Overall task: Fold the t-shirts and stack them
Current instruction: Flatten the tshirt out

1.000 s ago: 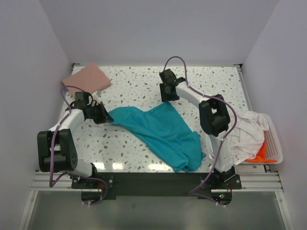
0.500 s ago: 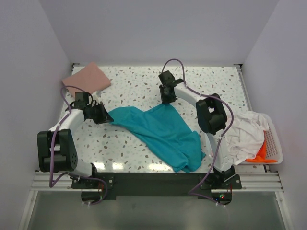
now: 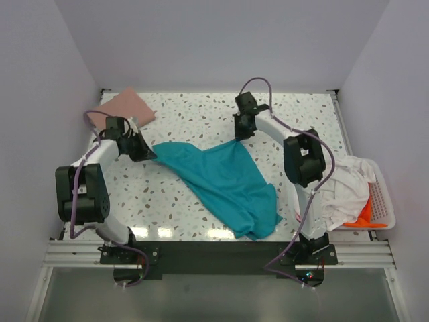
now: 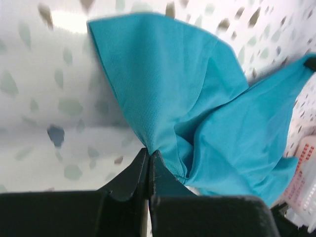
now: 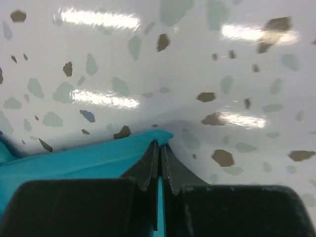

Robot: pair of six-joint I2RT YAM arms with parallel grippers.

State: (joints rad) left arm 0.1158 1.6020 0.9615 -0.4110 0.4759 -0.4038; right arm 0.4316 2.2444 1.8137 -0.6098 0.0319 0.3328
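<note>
A teal t-shirt (image 3: 224,181) lies crumpled across the middle of the speckled table, stretched between both arms. My left gripper (image 3: 149,151) is shut on its left edge; in the left wrist view the cloth (image 4: 197,98) bunches into the closed gripper (image 4: 148,154). My right gripper (image 3: 239,136) is shut on the shirt's far corner, and the right wrist view shows that teal corner (image 5: 159,135) pinched at the gripper (image 5: 160,146). A folded dusty pink t-shirt (image 3: 120,107) rests at the far left. White (image 3: 345,184) and orange (image 3: 371,213) t-shirts fill the basket.
A white slotted plastic basket (image 3: 385,201) stands at the right edge of the table, beside the right arm's base. Purple cables loop over both arms. Pale walls close in the table on three sides.
My right gripper has shut on the teal shirt's far corner. The left gripper has drawn its edge toward the far side of the table, so the shirt is stretched wider.
</note>
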